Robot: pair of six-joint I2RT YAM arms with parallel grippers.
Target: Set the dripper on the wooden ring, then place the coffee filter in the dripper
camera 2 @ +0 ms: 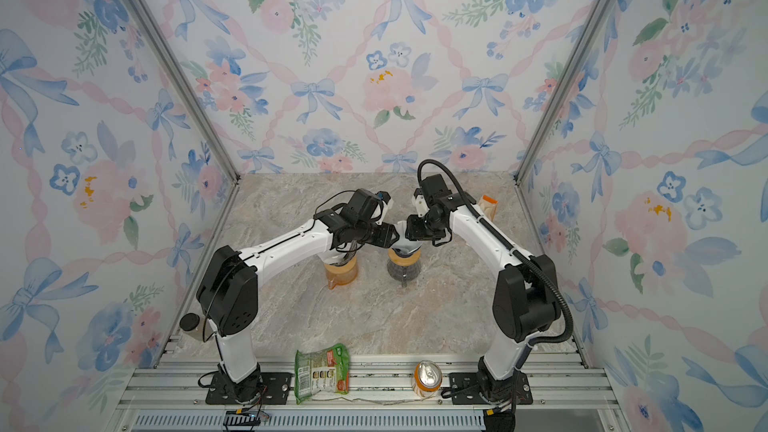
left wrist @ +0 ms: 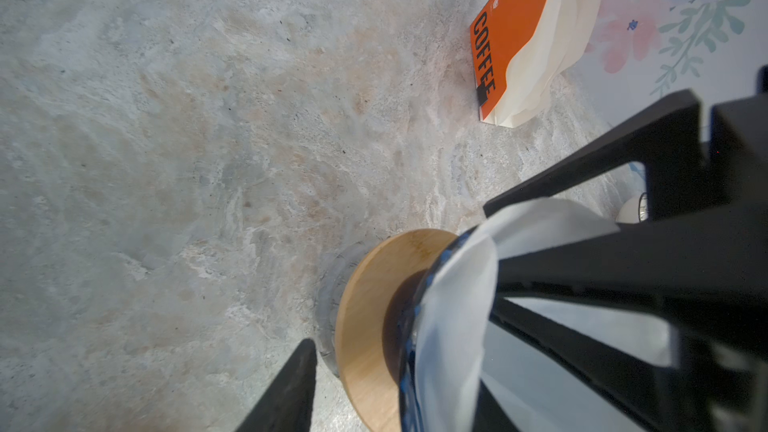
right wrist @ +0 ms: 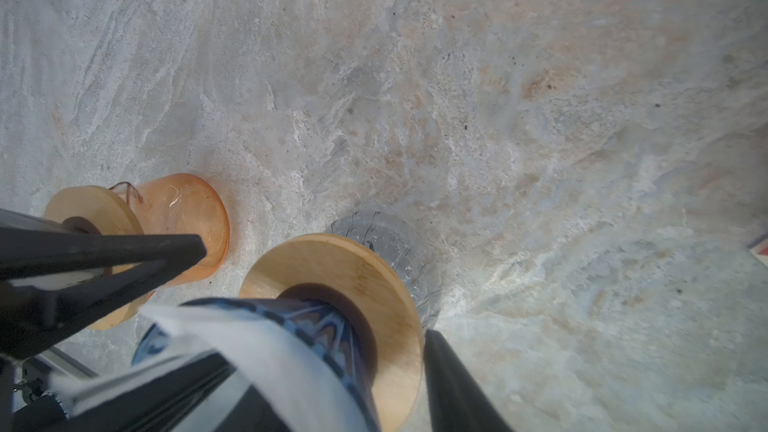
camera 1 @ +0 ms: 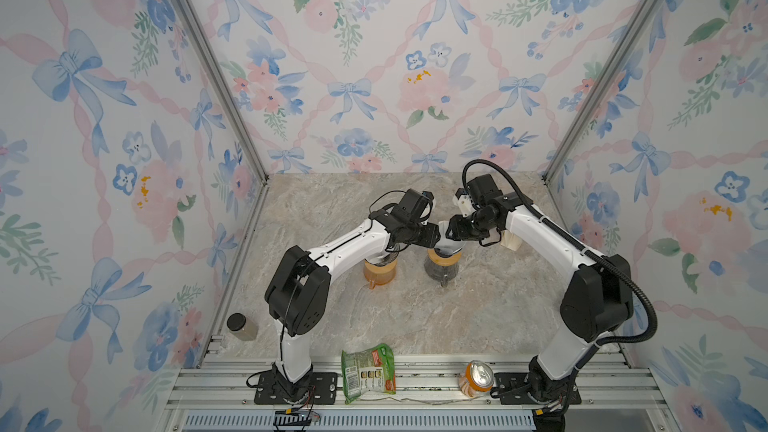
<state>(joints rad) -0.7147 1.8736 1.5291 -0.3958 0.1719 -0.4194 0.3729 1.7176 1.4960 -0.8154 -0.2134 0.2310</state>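
Note:
The dripper (camera 1: 444, 257), a blue glass cone on a round wooden collar (left wrist: 374, 317), stands on a grey glass carafe (camera 1: 441, 274) at the table's middle. The white coffee filter (camera 1: 444, 227) sits in the cone's mouth, and its loose edge (right wrist: 266, 351) drapes over the rim. My left gripper (camera 1: 434, 236) and right gripper (camera 1: 451, 234) meet over it from either side, both open. Each straddles the cone's wall. One left finger (left wrist: 291, 388) and one right finger (right wrist: 453, 384) hang outside the collar. The inner fingers reach into the filter, partly hidden by paper.
A second wooden-collared dripper on an orange carafe (camera 1: 379, 274) stands just left, under my left arm. An orange COFFEE filter pack (left wrist: 498, 47) leans at the right wall. At the front lie a dark-lidded jar (camera 1: 241, 326), a green snack bag (camera 1: 368, 371) and a can (camera 1: 478, 378).

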